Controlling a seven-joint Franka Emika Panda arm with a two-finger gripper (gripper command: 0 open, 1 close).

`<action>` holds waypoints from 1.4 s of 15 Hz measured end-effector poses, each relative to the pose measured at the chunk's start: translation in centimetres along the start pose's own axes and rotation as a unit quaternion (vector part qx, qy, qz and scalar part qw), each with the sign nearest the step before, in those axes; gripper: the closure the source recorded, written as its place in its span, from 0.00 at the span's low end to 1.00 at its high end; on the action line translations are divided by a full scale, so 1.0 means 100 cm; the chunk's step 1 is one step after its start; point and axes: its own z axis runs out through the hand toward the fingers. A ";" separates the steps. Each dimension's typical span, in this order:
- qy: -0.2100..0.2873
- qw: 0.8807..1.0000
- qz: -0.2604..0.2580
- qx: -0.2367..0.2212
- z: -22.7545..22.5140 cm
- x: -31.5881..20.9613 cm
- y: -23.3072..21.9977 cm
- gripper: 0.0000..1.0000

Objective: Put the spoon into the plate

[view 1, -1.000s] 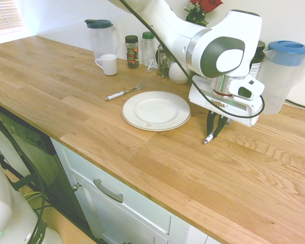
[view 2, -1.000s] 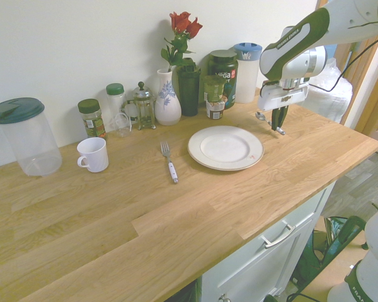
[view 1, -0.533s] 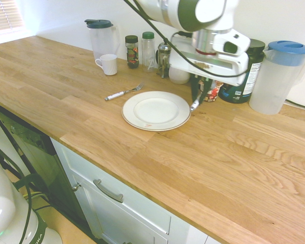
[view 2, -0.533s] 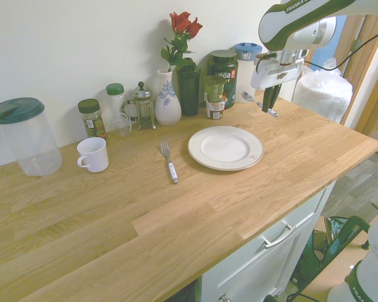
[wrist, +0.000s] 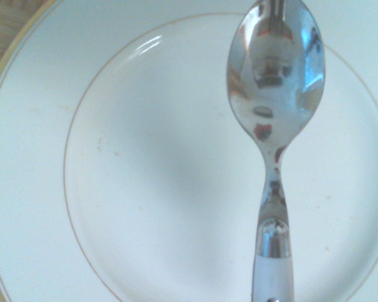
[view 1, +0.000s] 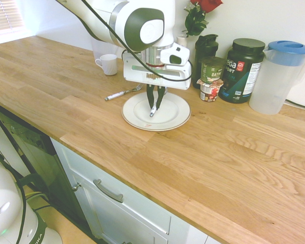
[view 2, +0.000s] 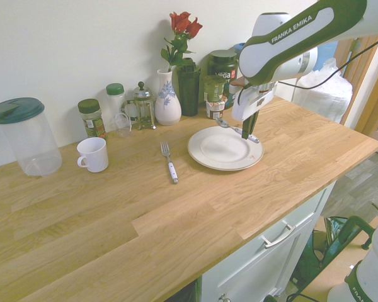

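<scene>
Gripping spoon (wrist: 276, 75) w/ closed end effector (view 2: 249, 136), over plate (view 2: 208, 155), wood countertop (view 2: 113, 220), white wall (view 2: 82, 50) behind

Shiny spoon (wrist: 276, 82), bowl and part of white handle visible, over white plate (wrist: 145, 170); wood surface (wrist: 6, 22) beyond plate rim.

Before me runs a long light-brown table of joined wooden strips (view 1: 203, 178), set over white cabinet fronts with a curved metal pull (view 1: 108, 191), and I see a plain off-white wall (view 2: 69, 50) rising behind it. In the first exterior view, pale slatted blinds (view 1: 4, 16) glow with light at the far corner; in the second, grey wood-look flooring (view 2: 359, 176) lies past the table's end.
</scene>
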 end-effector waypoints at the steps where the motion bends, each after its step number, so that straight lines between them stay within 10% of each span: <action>1: -0.001 1.000 0.000 -0.002 0.007 -0.002 -0.004 1.00; 8: -0.005 1.000 0.006 -0.019 0.037 0.002 -0.010 1.00; 9: -0.005 1.000 0.006 -0.019 0.038 0.002 -0.010 0.00; 21: 0.006 1.000 0.018 -0.015 0.029 0.009 -0.018 0.00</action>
